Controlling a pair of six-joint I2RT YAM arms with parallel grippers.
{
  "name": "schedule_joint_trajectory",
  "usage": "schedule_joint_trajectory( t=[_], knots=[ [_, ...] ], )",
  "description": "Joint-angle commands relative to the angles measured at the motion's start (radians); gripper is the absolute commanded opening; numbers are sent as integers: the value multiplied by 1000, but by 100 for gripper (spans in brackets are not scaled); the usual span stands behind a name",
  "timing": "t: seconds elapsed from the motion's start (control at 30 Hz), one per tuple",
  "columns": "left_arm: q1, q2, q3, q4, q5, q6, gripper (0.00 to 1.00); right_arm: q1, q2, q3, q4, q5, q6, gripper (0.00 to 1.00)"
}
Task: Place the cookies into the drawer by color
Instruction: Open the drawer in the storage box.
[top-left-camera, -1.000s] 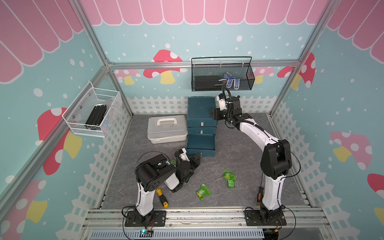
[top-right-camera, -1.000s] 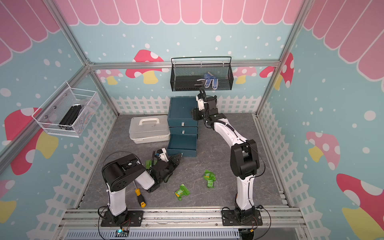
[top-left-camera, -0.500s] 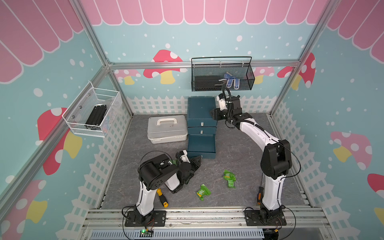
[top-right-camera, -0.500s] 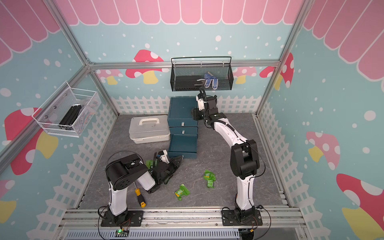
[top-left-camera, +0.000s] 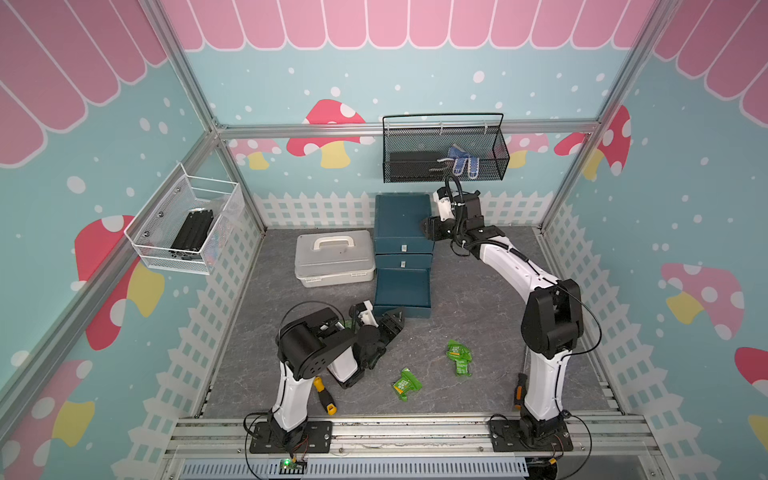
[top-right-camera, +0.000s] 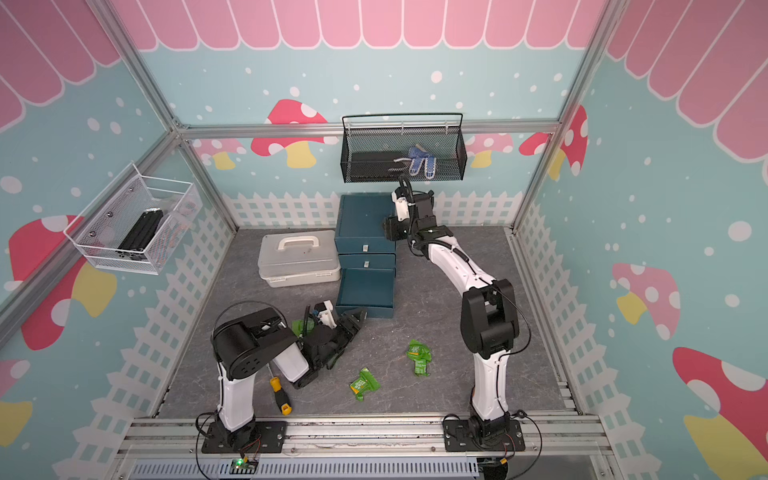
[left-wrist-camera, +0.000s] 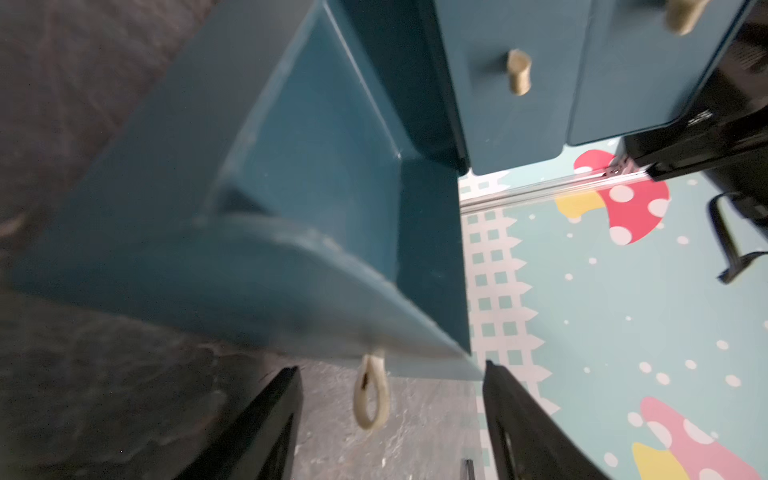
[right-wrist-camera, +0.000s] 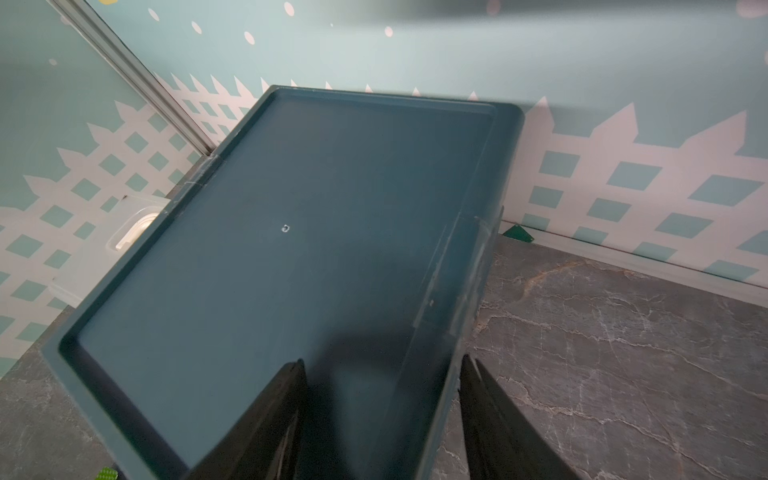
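Drawer cabinet (top-left-camera: 401, 216): mid back edge of the surface (top-left-camera: 465, 307). Its bottom drawer (top-left-camera: 402, 286) is pulled out and looks empty to me.
Left gripper (left-wrist-camera: 390, 370): jaws spread either side of the pull tab (left-wrist-camera: 371, 395), not pinching it. I'd back straight off so no finger snags the loop.
Right gripper (right-wrist-camera: 382, 360): jaws spread across the cabinet's right top rim, gripping nothing I can see.
Green cookies (top-left-camera: 406, 384): loose near the front edge, about centre. I'd come in low and pinch one by its crinkled end.

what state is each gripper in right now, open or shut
left gripper: open, the bottom drawer's pull loop hangs loose between its jaws
right gripper: open, astride the drawer cabinet's top edge, holding nothing
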Motion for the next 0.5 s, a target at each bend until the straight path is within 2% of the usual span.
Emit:
schedule_joint_trajectory(
  t=[0.0,0.1,0.27,0.47],
  knots=[
    [18,-64,-19,20,18,31,86,7,-17,-32,-87,-68,-14,66],
    [22,-81,-28,13,22,33,91,8,-48,-54,-60,-118,1,68],
    [27,-122,-25,-38,56,38,99,9,-107,-104,-30,-109,10,74],
    [29,-234,-49,-175,46,85,99,7,-197,-196,6,-100,24,75]
  ],
)
